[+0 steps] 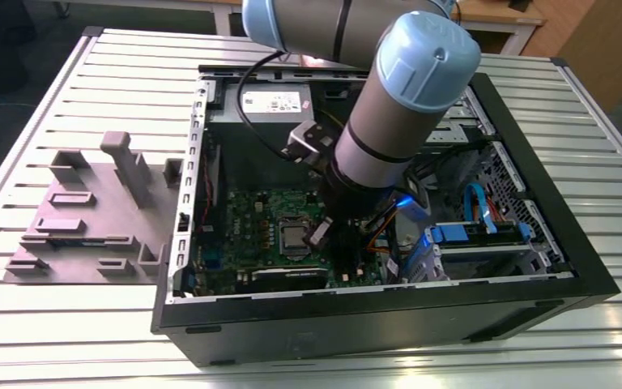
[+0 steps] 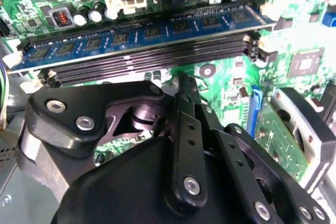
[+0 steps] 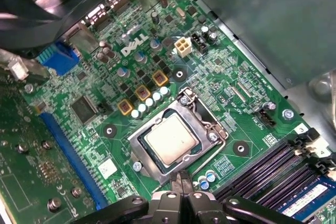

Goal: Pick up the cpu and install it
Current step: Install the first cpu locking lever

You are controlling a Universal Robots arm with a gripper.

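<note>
The cpu, a small square chip with a silvery top, lies flat in the socket on the green motherboard, ringed by the shiny metal socket frame. In the exterior view the cpu shows just to the left of the arm's lower end. My gripper hovers at the socket's edge beside the chip, with its black fingertips pressed together and nothing between them. In the second wrist view the gripper points down at the board near the memory slots.
The open black computer case lies on a slatted white table, its walls close around the arm. A blue memory stick sits in one slot. Blue cables and a drive bay lie toward the exterior view's right. A grey fixture stands outside the case.
</note>
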